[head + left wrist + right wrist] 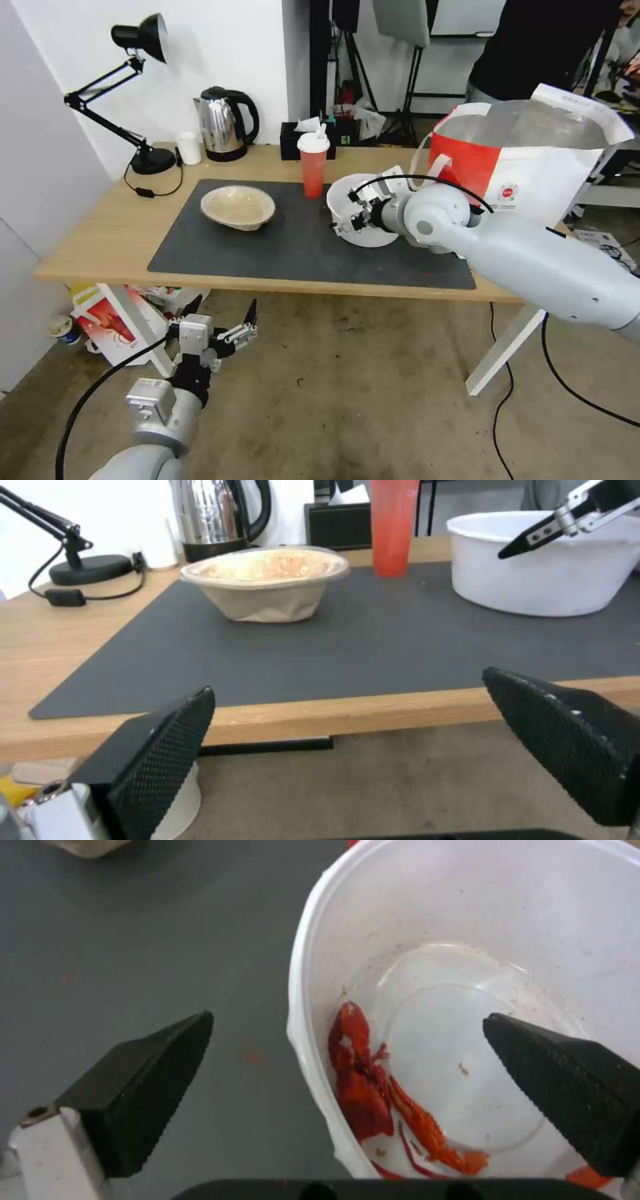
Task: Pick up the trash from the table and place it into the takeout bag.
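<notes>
The deep white bowl [363, 200] stands on the dark mat [287, 247] of the table [100, 240], with a red scrap [367, 1090] inside. My right gripper [347, 212] is open astride the bowl's [467, 915] near rim, one finger inside and one over the mat. The red cup [313, 167] with a white lid stands behind the bowl; the shallow beige bowl [238, 207] sits further left. The takeout bag [527, 160] stands open at the table's right end. My left gripper [223, 320] hangs open in front of the table's front edge, facing the beige bowl [267, 585].
A black desk lamp [133, 87], a small white cup [189, 147], a steel kettle [223, 123] and a black tissue box [300, 140] line the back edge. A red-and-white paper bag [113, 320] lies under the table. A person stands behind the bag.
</notes>
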`<state>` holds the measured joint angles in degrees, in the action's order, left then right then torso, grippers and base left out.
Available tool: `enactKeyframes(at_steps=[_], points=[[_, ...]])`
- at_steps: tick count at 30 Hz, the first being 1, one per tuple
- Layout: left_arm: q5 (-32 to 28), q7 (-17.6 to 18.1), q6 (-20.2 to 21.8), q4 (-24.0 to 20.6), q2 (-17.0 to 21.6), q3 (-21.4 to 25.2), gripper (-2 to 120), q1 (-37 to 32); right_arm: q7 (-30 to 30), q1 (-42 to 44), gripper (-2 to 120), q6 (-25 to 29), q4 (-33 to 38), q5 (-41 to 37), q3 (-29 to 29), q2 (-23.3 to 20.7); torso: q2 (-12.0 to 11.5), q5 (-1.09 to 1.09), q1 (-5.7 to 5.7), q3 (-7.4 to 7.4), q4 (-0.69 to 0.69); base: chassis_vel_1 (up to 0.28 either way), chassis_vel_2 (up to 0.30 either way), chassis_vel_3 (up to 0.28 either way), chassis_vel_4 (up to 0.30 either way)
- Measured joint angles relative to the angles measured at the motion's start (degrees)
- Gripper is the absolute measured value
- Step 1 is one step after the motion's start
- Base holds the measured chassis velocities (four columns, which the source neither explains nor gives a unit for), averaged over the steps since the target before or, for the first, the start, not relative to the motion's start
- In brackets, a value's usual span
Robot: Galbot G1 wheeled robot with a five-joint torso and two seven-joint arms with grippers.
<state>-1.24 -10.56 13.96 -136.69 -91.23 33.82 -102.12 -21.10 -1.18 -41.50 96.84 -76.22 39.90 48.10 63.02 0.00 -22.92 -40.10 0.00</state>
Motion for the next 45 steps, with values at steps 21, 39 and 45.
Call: enactKeyframes(at_steps=[21, 39, 45], points=[[0.2, 0.0, -0.9, 0.3, 0.0, -0.2, 100, 0.0, 0.5, 0.4, 100, 0.0, -2.6, 2.0, 0.5, 1.5, 0.0, 0.0, 0.0, 0.0, -0.01, 0.0, 0.0, 0.0, 0.0], [0.2, 0.0, -1.0, 0.3, 0.0, -0.3, 100, 0.0, 1.6, 0.6, 91, 0.0, -3.6, 2.8, 1.2, 1.8, 0.0, 0.0, 0.0, 0.0, 0.0, 0.0, 0.0, 0.0, 0.0], [0.2, 0.0, -1.0, 0.2, 0.0, -0.3, 100, 0.0, 2.0, 0.6, 75, 0.0, -3.6, 2.9, 1.3, 1.5, 0.0, 0.0, 0.0, 0.0, -0.01, 0.0, 0.0, 0.0, 0.0]])
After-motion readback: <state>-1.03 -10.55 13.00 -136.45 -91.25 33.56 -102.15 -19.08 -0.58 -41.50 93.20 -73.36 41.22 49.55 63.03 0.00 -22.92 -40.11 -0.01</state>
